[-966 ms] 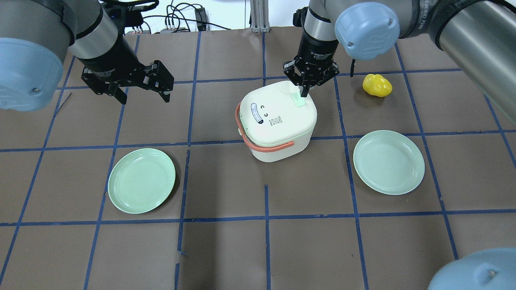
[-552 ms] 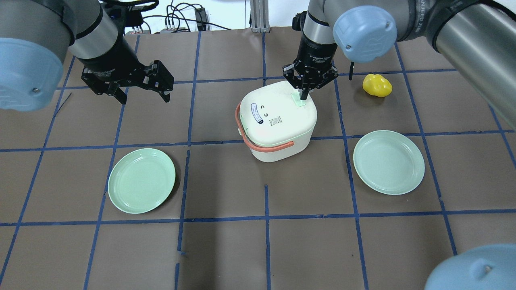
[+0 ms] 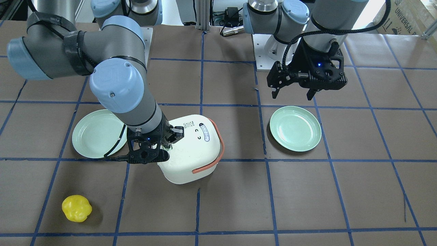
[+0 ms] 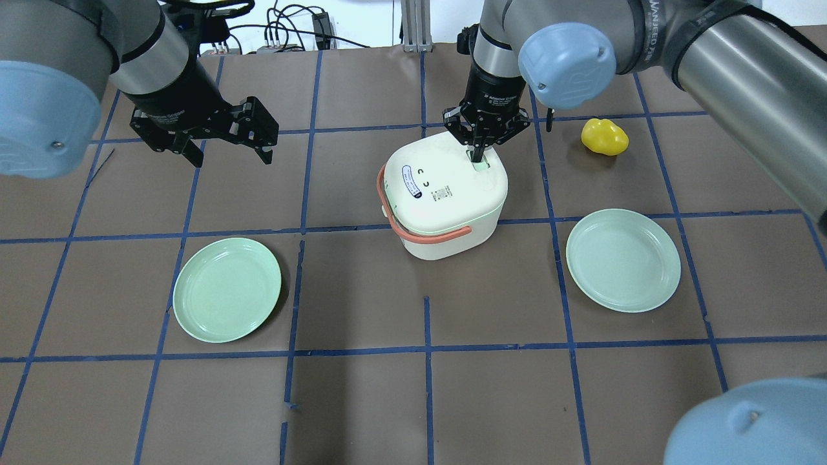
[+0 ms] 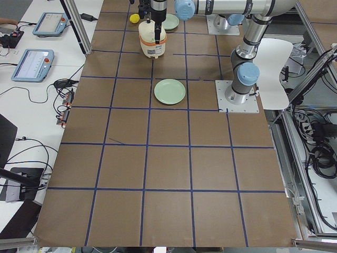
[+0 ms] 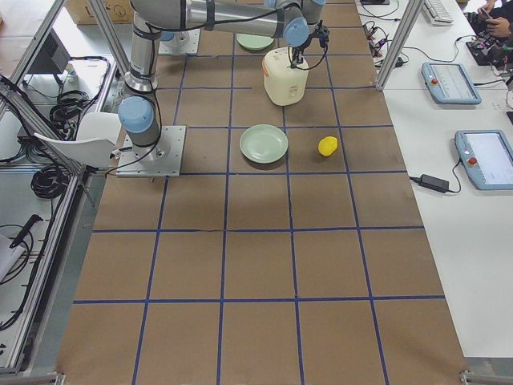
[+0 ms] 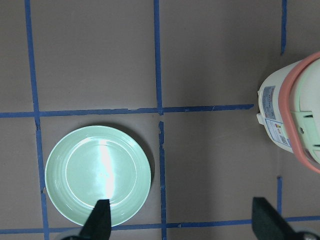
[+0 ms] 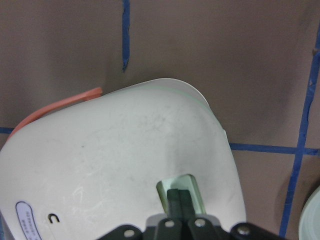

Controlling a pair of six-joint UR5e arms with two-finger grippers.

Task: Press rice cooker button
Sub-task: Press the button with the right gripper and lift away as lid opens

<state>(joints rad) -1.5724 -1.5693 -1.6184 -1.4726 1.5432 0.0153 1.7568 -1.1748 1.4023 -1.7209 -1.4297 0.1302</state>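
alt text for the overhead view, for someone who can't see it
The right gripper, shut, has its tips on the mint green button atop the white rice cooker. The left gripper hangs open to the left; two green plates and a yellow object lie on the table.

The table (image 4: 362, 400) in front of me is covered in brown paper, marked into squares by blue tape lines. The white rice cooker (image 4: 446, 194) stands near its middle. A pale green left plate (image 4: 227, 289) and a matching right plate (image 4: 623, 259) lie flat on either side, slightly nearer me. A lumpy yellow object (image 4: 604, 137) sits beyond the right plate, apart from the cooker.
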